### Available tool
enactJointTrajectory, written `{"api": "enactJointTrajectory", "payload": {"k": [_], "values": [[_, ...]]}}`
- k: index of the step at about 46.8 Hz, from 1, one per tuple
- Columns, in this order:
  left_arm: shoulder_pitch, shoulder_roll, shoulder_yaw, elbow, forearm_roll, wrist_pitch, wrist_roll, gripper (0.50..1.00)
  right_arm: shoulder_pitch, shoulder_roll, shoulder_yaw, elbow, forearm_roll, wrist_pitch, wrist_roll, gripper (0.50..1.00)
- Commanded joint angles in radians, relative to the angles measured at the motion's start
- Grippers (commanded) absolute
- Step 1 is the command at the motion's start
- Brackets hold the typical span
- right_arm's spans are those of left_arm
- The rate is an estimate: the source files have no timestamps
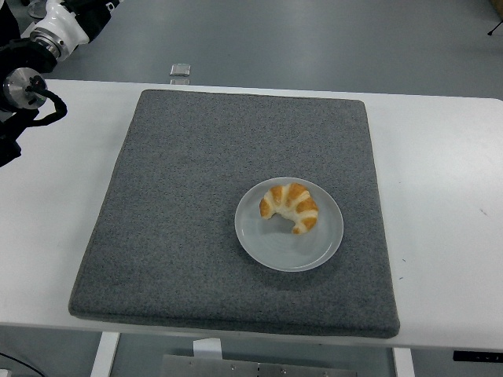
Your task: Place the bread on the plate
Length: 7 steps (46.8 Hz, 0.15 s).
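One piece of bread (290, 206) — a croissant-shaped roll, golden with pale bands — lies on the plate (271, 245), a little above and left of the plate's centre. We see the round, light grey plate sitting on the dark grey mat (181, 212), right of the mat's middle and toward its lower half. The mat covers most of the white table (440, 196). At the upper left corner of the frame our left arm (31, 63) shows only its black links and a white wrist section — the left hand itself runs off the edge, so we cannot tell how it is set. A small clear object (180, 70) rests at the table's far edge, just above the mat.
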Motion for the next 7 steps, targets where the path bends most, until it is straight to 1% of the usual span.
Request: {"api": "enactJointTrajectory", "payload": {"k": [1,7], "values": [[0.0,0.0,0.001,-0.002,0.002,0.0,0.0,0.992,0.0,0.0,0.0,0.0,0.0,0.0,0.001,0.93],[0.0,0.0,0.001,-0.002,0.002,0.0,0.0,0.992,0.0,0.0,-0.002,0.002,-0.003,0.0,0.001,0.932]]}}
